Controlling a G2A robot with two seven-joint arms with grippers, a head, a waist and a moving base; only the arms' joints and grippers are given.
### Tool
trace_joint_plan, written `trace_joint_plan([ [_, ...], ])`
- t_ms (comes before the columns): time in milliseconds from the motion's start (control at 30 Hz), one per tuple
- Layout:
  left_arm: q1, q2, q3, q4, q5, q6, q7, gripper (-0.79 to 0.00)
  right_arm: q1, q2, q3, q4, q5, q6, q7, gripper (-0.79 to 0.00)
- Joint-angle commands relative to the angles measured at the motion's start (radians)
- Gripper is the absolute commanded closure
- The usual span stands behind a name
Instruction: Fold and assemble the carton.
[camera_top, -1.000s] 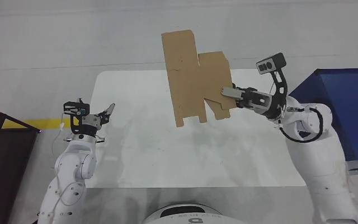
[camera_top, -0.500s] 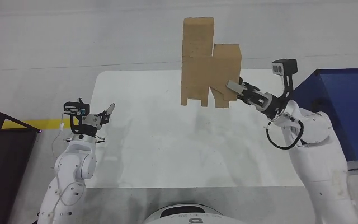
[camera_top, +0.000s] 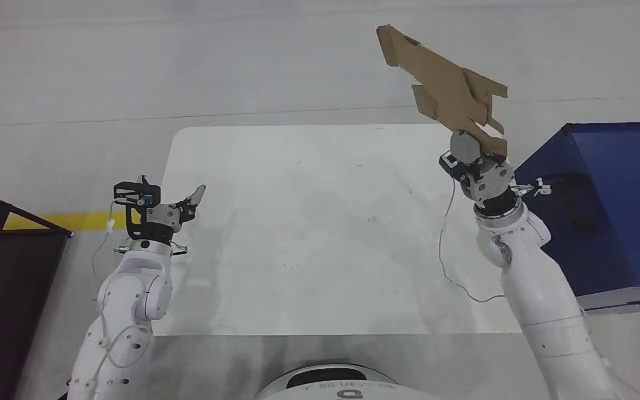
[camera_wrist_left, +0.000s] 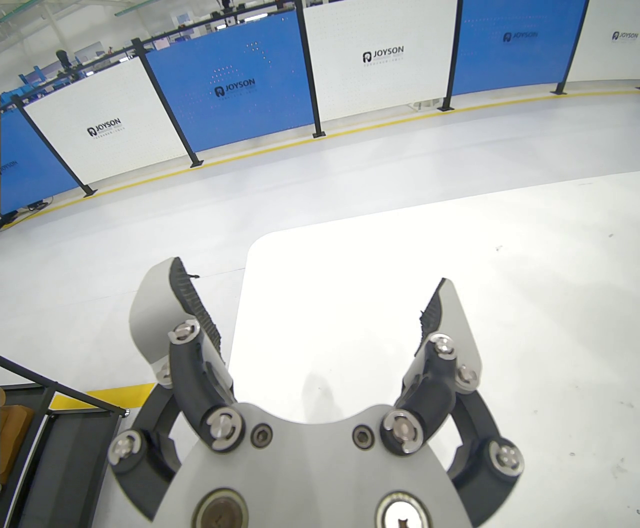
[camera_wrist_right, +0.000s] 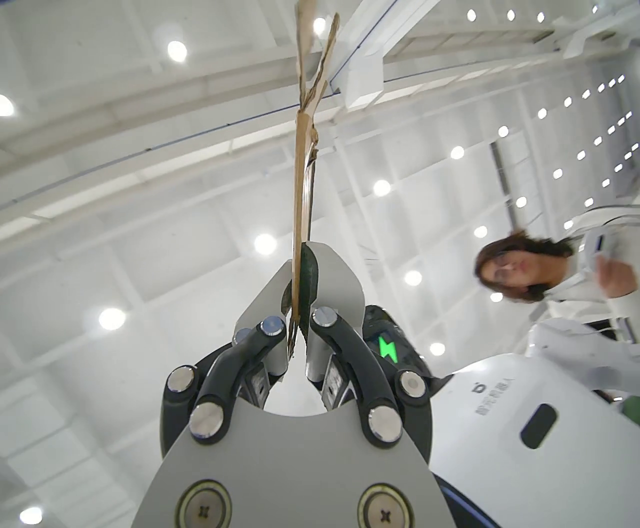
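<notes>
Top view: taking the white table as the dial, with twelve o'clock away from the robot, the carton is at about one o'clock, raised in the air past the table's far right corner and touching no surface; it is a flat brown blank, tilted, with its cut flaps showing along one edge; the right gripper holds it from below by its near end; the left gripper sits at nine o'clock, at the table's left edge, well apart from the carton.

Left wrist view: the left gripper has its jaws spread wide with nothing between them; ahead of it lies the far left corner of the table.

Right wrist view: the right gripper points up, its jaws pressed together on the carton, which is seen edge-on as a thin strip of cardboard layers lying close together; only at its far end do the layers part a little.

As for progress, I judge the task barely begun; the blank is picked up and firmly gripped, but no wall stands open, no flap is folded and nothing is tucked; opening the sleeve, folding the flaps and closing the box all remain, and the idle left gripper will likely have to join in.
</notes>
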Motion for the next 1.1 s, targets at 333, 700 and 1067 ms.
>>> trace_joint_plan([
  [333,-0.016,-0.009,0.045,-0.007,-0.215,-0.133,-0.05,-0.785,-0.01,-0.007,-0.028,0.007,0.106,0.095,-0.025,0.0],
  [700,-0.183,-0.014,0.146,0.05,-1.237,-0.572,-0.525,-0.6,0.036,-0.057,-0.292,0.047,0.572,0.472,-0.261,0.0],
  [1067,-0.344,-0.024,0.277,0.062,-1.222,-0.697,-0.575,-0.665,0.05,-0.077,-0.341,0.04,0.73,0.486,-0.428,0.0],
])
